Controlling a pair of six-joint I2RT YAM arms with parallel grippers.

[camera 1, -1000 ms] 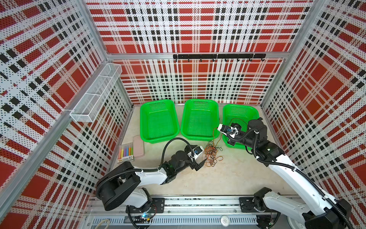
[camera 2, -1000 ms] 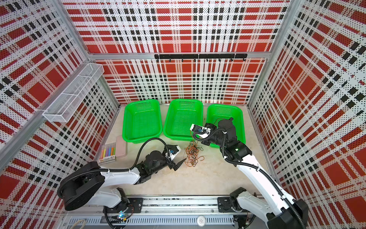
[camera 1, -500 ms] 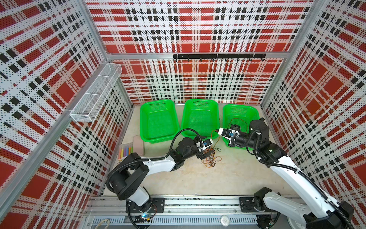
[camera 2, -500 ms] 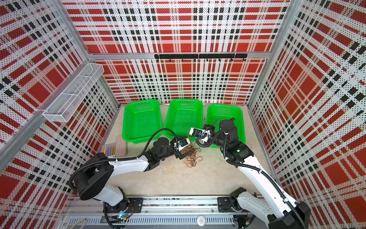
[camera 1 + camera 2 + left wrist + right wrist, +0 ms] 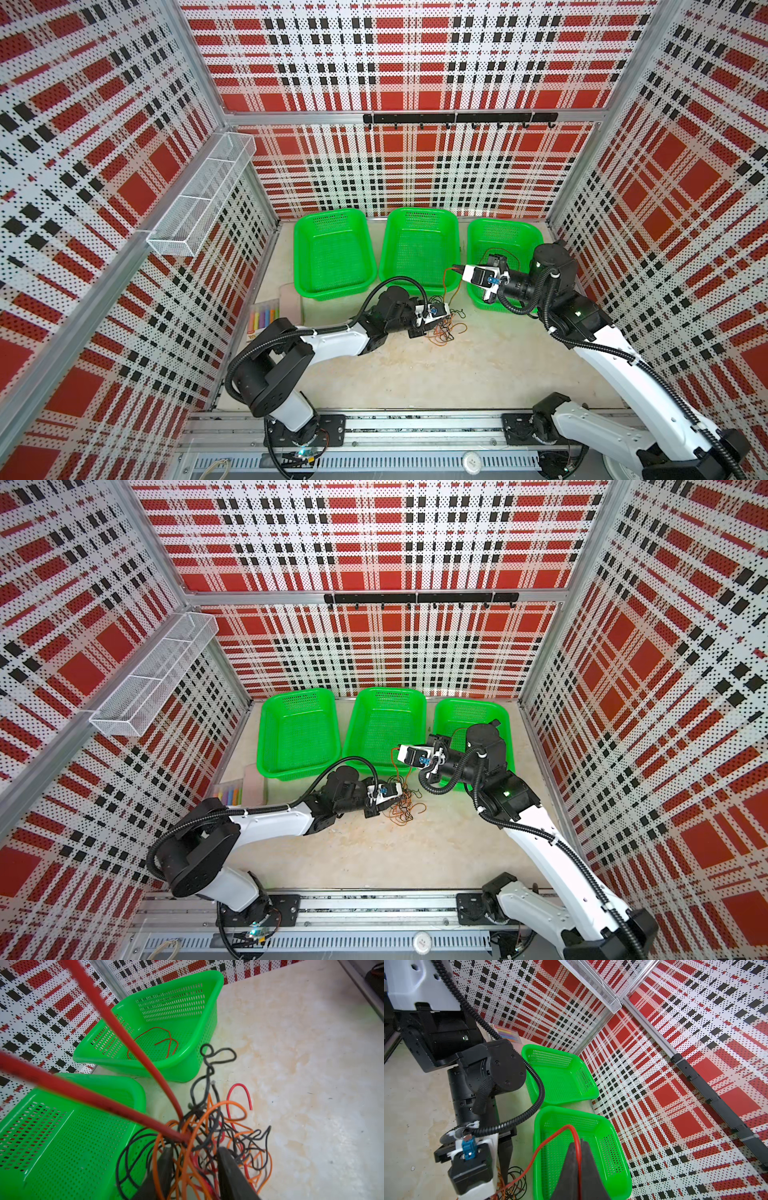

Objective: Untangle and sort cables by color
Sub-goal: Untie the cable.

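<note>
while right gripper (image 5: 578,1144) is clamped on a red cable (image 5: 542,1145) running up from the tangle (image 5: 218,1126), left gripper (image 5: 193,1150) straddles that tangle, jaws part open, grip unclear. tangle lies on table (image 5: 415,374) by middle basket (image 5: 419,212); loose red strand (image 5: 153,1043) in right basket (image 5: 182,1073).

- Everything is being lit brightly and evenly from above in both top views.
- Only soft, pale shadows are being thrown on the table (image 5: 415,374).
- The red cable (image 5: 116,1105) is being shown thick and blurry in the left wrist view.
- A green glow is being thrown beside a basket (image 5: 182,1074).
- Lines on the wall (image 5: 675,1064) are being bent near the edges.
</note>
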